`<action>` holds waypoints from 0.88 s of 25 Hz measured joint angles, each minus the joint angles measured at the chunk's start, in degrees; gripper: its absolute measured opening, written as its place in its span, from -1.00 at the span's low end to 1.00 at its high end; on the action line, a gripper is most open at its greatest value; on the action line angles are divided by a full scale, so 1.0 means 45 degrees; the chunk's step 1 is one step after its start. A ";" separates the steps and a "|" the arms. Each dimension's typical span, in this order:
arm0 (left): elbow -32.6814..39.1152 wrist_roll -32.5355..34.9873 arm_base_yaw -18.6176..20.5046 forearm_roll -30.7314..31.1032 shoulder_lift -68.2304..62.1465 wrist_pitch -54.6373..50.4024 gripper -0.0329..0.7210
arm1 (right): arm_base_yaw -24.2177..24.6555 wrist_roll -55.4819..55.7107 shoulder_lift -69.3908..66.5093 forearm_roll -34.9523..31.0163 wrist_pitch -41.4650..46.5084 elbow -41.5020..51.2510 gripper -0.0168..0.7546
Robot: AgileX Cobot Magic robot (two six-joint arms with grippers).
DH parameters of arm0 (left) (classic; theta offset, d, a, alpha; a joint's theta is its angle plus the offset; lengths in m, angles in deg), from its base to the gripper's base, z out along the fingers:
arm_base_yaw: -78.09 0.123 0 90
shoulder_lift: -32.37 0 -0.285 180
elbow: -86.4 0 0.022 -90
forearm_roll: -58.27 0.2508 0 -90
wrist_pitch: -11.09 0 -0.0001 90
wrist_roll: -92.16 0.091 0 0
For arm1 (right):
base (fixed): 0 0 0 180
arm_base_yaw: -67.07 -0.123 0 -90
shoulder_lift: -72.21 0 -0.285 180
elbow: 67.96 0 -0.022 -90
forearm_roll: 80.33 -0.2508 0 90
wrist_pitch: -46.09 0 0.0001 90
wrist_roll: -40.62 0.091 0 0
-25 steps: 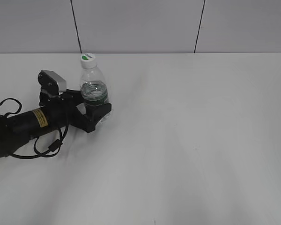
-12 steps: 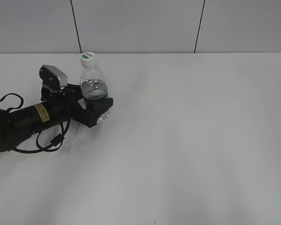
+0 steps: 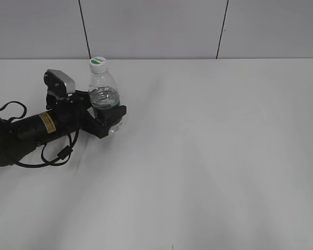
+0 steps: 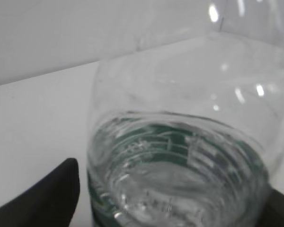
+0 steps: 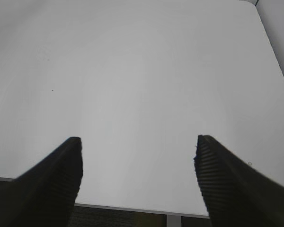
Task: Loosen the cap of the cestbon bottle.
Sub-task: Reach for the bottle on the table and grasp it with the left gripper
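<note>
While the left claw (image 3: 108, 115) clamps the upright cestbon bottle (image 3: 104, 94) low on its body, the cap (image 3: 97, 62) stands above it, unobstructed; claw and bottle have slid slightly back across the white table (image 3: 214, 156). The right claw (image 5: 138, 156) (jaws apart) holds nothing.

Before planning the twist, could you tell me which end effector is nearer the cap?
Left: its end effector brackets the bottle below the cap; the right sees only bare table.

White table (image 3: 214, 156), the cestbon bottle (image 3: 104, 96) upright at its back left.
</note>
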 joint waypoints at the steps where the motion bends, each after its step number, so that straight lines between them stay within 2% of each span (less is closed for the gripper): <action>1: 0.0000 -0.0012 0.0000 0.0011 0.0000 0.0000 0.50 | 0.0000 0.0000 0.0000 0.0000 0.0000 0.0000 0.51; 8: -0.0020 -0.0036 0.0000 0.0036 0.0000 0.0000 0.20 | 0.0000 0.0000 0.0000 0.0000 0.0000 0.0000 0.51; 22: -0.0020 -0.0036 0.0000 0.0038 0.0000 0.0000 0.19 | 0.0000 0.0016 0.0000 0.0000 0.0000 0.0000 0.51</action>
